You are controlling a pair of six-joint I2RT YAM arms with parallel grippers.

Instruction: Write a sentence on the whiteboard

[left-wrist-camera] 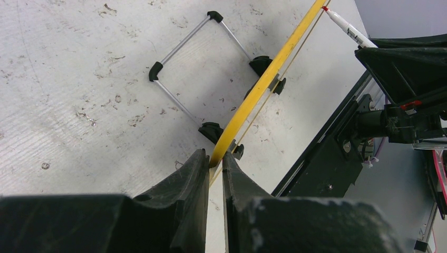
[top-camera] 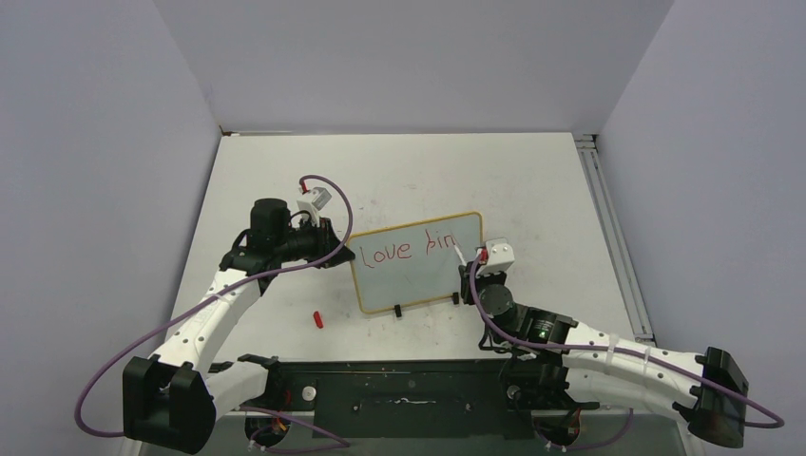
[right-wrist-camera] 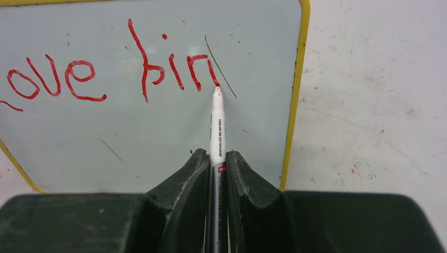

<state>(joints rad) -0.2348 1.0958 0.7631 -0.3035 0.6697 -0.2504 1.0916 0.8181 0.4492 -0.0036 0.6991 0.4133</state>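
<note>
Left gripper pinches the whiteboard at its left frame edge. Right gripper pinches a marker, tip touching the whiteboard at the end of the sentence, "love bin".

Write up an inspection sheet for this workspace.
Surface: white table, scuffed and speckled.
Job's things: whiteboard on its feet; red writing reads "love bin".
Clutter: red cap left of the board.
Grippers: left gripper shut on the board's left edge; right gripper shut on marker, tip on the board.
Cables: purple cables loop along both arms.
Surroundings: grey walls; rail on the table's right.
</note>
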